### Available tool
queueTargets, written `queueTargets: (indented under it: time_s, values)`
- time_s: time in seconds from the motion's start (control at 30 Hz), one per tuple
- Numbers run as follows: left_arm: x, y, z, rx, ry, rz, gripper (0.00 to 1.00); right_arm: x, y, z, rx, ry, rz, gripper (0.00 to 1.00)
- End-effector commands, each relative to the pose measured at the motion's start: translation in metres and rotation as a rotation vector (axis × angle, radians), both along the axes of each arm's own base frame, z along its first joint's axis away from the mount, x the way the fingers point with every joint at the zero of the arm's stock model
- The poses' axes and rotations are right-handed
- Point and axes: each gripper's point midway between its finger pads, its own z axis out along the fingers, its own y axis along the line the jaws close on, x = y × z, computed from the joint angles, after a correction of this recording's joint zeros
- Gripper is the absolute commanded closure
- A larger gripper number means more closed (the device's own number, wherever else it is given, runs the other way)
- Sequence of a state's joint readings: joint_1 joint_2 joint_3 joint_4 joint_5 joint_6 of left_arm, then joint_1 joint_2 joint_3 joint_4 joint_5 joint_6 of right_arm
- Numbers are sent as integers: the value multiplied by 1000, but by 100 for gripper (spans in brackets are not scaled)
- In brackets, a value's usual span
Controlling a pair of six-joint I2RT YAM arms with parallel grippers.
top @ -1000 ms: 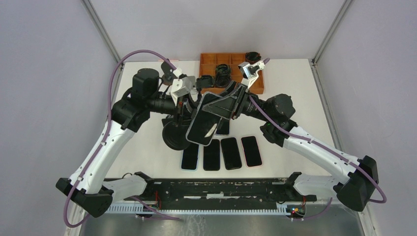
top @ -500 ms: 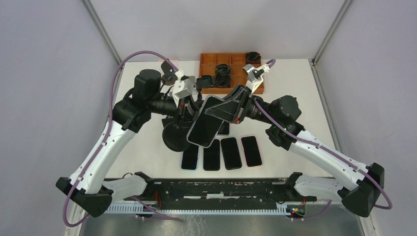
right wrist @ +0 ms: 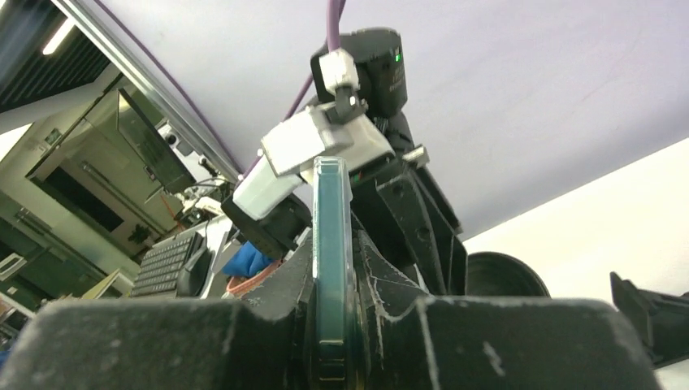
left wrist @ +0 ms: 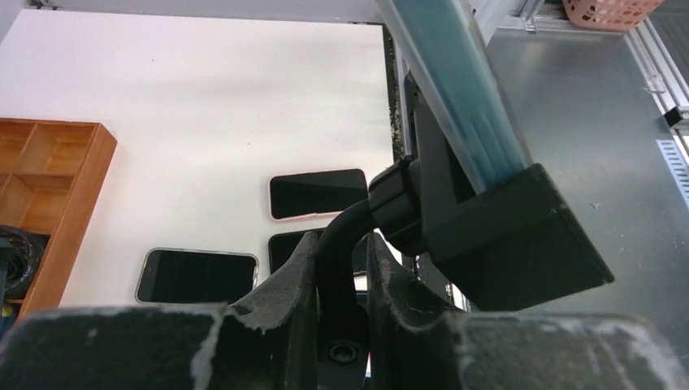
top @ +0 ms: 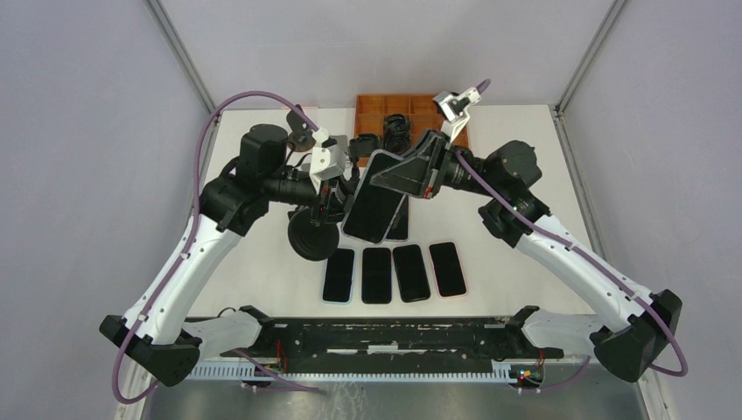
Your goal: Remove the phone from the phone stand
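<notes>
Pinching the black bent-neck phone stand (left wrist: 341, 244) with left fingers (left wrist: 284, 276), we should ease the teal-edged dark phone (right wrist: 331, 244), squeezed between right fingers (right wrist: 390, 276), straight out of its cradle (left wrist: 504, 236) above the white table (top: 262, 271) (no twisting).

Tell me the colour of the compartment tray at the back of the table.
The tray is orange-brown; the top external view shows it best.

text: none legible | labels: none | numbers: none
</notes>
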State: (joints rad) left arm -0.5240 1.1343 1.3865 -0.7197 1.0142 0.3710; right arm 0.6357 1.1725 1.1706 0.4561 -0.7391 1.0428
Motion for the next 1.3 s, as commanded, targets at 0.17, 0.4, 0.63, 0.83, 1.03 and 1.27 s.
queueTargets:
  time_s: [0.17, 0.4, 0.63, 0.83, 1.03, 1.27]
  values:
    - [-36, 16, 4, -7, -24, -84, 98, 2, -62, 91, 272, -182, -138, 100]
    - [-39, 18, 7, -9, -39, -86, 98, 34, -74, 67, 137, -175, -225, 100]
    - [-40, 17, 28, -37, -71, -95, 98, 120, -94, -79, -313, 17, -415, 100]
    - [-40, 15, 39, -52, -69, -101, 98, 168, -127, -236, -694, 244, -526, 100]
    - [-40, 15, 43, -61, -82, -93, 98, 187, -126, -321, -831, 374, -448, 100]
    - [-39, 16, 45, -63, -94, -85, 98, 204, -120, -365, -899, 438, -359, 100]
